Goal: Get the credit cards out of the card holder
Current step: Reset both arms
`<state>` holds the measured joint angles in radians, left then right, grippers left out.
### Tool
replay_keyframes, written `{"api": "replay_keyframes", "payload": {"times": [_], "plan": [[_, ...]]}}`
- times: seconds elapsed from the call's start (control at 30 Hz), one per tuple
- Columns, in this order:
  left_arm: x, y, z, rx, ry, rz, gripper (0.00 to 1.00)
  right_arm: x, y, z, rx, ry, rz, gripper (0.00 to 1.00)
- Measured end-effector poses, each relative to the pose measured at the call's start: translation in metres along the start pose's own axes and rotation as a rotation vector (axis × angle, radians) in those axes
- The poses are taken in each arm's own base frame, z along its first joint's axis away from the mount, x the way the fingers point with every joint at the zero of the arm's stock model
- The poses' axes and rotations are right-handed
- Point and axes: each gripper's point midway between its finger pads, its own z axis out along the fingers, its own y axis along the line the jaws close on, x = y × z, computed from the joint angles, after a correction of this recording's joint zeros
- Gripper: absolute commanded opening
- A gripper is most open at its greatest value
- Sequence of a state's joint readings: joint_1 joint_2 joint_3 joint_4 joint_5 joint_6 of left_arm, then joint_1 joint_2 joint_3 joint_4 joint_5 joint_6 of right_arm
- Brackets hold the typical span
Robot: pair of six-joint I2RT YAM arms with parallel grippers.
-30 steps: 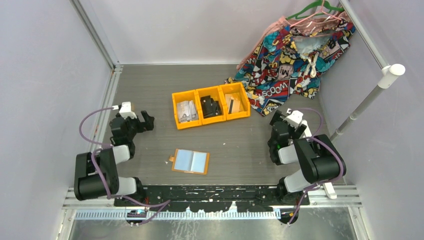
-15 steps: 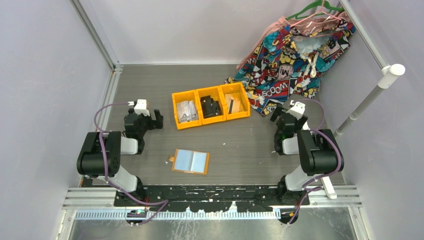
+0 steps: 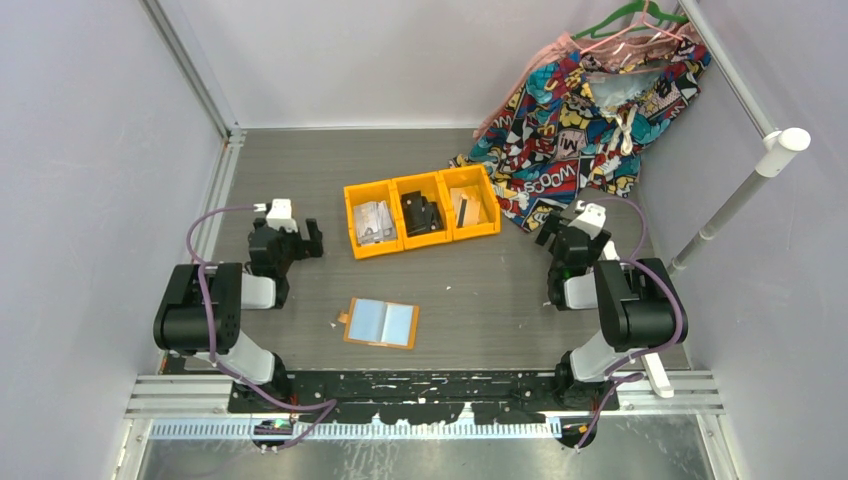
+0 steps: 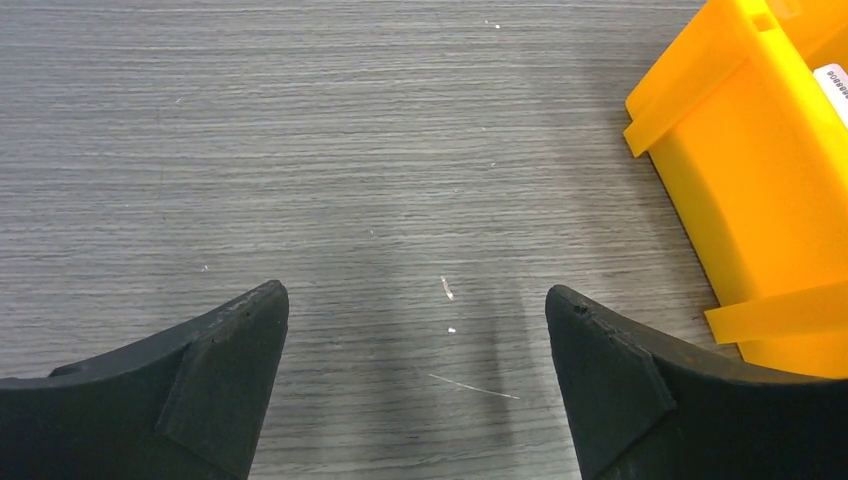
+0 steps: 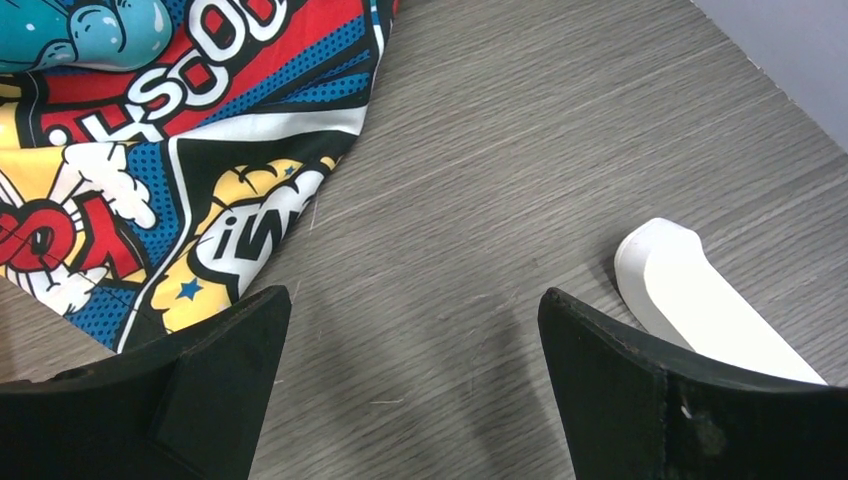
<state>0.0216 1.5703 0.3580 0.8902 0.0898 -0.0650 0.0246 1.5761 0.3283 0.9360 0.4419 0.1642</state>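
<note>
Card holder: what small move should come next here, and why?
Probably swing the left gripper toward the card holder. It lies open on the table, untouched; both grippers are open and empty, the left sits nearer than the right gripper, and its wrist view shows only table and an orange bin, not the holder.
</note>
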Motion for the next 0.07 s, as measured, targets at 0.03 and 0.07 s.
{"api": "replay_keyframes", "payload": {"times": [0.03,0.07], "plan": [[0.0003,0.0000,0.0000,0.000,0.001,0.000,1.00,0.0005,0.0000,-0.0001,0.000,0.002,-0.001,0.99],[0.0008,0.0000,-0.0001,0.000,0.003,0.000,1.00,0.0008,0.0000,-0.0001,-0.001,0.003,-0.001,0.99]]}}
